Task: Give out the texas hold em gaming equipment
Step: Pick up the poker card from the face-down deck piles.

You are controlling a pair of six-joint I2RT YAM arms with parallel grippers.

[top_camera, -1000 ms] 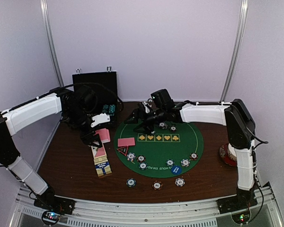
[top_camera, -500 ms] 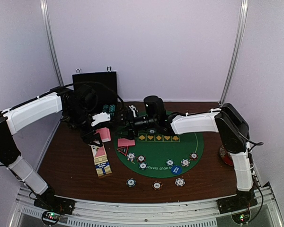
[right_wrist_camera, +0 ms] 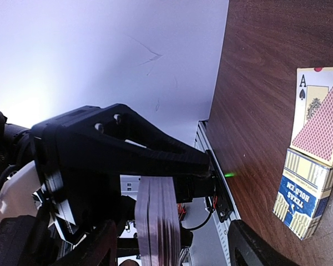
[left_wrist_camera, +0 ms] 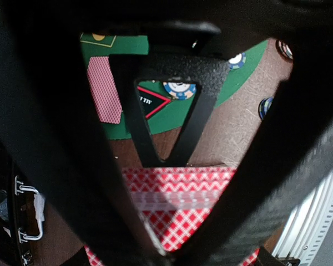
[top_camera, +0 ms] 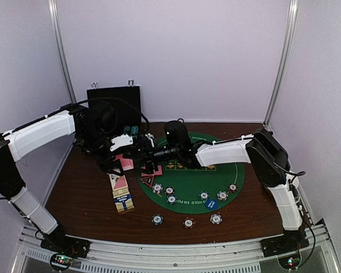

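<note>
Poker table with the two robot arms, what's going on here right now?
The left tool is shut on a deck of pink-backed cards, holding it above the table by the left edge of the green mat. The right tool, stretched across the mat, stands open around that deck and has not closed on it. The card box lies on the table below. Poker chips sit along the mat's near edge and just off it.

So the white-shelled left arm (top_camera: 40,133) bends in from the side, left gripper (top_camera: 118,161) pinched tight on a stack of pink-backed playing cards (right_wrist_camera: 158,221). White-shelled right arm (top_camera: 224,151) is stretched leftward, right gripper (top_camera: 137,154) fingers spread wide either side of that stack.
</note>
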